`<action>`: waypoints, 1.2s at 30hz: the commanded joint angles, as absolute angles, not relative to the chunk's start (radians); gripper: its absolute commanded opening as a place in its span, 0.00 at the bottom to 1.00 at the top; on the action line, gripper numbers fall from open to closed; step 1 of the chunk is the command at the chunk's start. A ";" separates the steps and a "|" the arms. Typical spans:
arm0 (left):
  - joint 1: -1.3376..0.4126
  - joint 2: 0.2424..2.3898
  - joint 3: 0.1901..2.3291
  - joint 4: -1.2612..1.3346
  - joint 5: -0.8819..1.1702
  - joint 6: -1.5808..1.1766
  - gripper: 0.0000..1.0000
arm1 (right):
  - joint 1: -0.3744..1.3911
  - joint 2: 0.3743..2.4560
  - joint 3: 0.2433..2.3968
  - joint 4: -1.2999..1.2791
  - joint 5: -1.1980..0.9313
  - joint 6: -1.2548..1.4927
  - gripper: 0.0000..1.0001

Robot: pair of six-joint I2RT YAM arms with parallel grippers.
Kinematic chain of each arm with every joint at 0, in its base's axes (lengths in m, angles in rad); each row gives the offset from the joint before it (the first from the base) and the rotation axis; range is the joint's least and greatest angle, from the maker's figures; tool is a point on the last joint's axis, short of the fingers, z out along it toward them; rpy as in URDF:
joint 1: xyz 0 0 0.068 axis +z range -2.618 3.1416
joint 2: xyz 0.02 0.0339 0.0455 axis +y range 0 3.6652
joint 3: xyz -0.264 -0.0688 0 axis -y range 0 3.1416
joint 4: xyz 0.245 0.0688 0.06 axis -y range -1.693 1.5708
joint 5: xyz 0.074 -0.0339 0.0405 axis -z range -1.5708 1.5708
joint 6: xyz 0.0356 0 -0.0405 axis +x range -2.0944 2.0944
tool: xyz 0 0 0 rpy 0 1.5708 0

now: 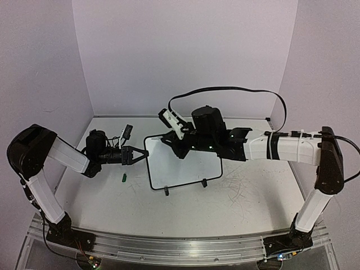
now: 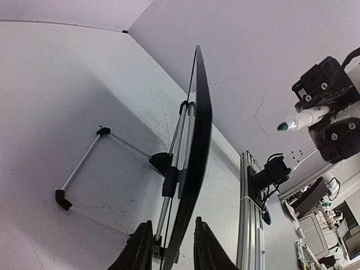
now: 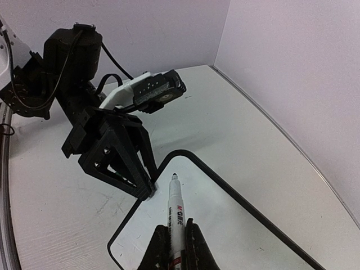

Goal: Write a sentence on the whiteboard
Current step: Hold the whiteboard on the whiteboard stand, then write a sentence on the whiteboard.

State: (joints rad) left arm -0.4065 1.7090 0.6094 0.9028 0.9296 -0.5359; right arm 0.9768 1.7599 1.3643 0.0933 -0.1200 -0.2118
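Left arm (image 1: 64,154) and right arm (image 1: 287,147) alike: white boxy links between bulky, rounded black joint housings; black bases bolted to a silver rail (image 1: 180,247); high above the rail a black cable (image 1: 236,89) arcs from the right arm; green lights (image 1: 230,135) dot its wrist; left gripper (image 1: 143,154) and right gripper (image 3: 174,233) black, angular, with visible screws.

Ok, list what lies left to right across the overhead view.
Left arm → left hand → whiteboard → right arm.
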 commanded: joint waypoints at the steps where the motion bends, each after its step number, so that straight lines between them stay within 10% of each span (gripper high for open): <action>1: -0.418 1.720 0.647 0.951 0.955 -0.499 0.21 | 0.980 1.755 1.380 0.165 -0.086 -0.225 0.00; 12: -0.423 1.700 0.625 0.952 0.936 -0.440 0.00 | 0.991 1.775 1.382 0.165 -0.104 -0.236 0.00; 36: -0.429 1.675 0.600 0.948 0.921 -0.396 0.00 | 1.004 1.819 1.405 0.158 -0.073 -0.228 0.00</action>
State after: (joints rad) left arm -0.4229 1.7107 0.6067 0.9165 0.9295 -0.4171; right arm 0.9984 1.8034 1.3643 0.1190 -0.0895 -0.2344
